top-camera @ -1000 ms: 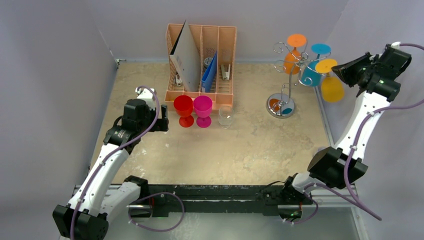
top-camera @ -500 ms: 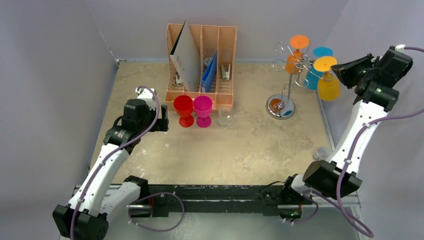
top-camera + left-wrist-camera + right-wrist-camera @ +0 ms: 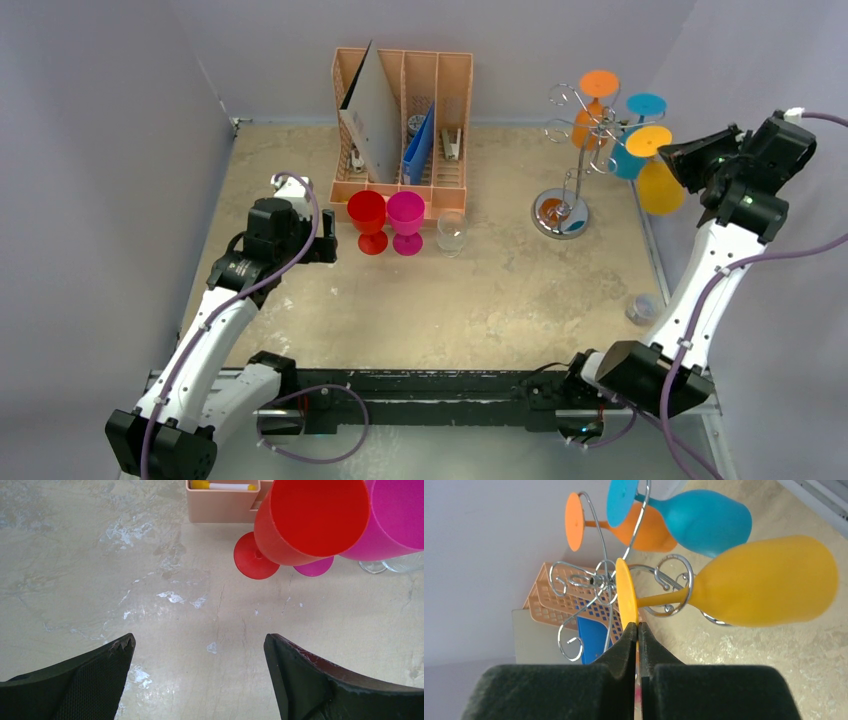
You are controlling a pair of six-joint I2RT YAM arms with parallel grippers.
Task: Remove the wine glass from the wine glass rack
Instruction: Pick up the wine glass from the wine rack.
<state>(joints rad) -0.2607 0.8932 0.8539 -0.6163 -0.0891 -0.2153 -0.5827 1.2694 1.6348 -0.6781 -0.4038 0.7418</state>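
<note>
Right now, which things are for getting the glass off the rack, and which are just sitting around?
For the job: yellow wine glass, wine glass rack, right gripper pinching the glass's foot.
Just sitting: red goblet, pink goblet, clear glass, peach desk organiser, left gripper.

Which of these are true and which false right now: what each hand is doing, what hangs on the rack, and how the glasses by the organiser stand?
1. The right hand is shut on the foot of the yellow wine glass. True.
2. The left hand is shut on the red glass. False: it is open and holds nothing; the red glass stands on the table beyond it.
3. An orange glass and a blue glass hang on the wine glass rack. True.
4. The clear glass lies on its side beside the rack. False: it stands upright next to the pink glass, in front of the peach organiser.
</note>
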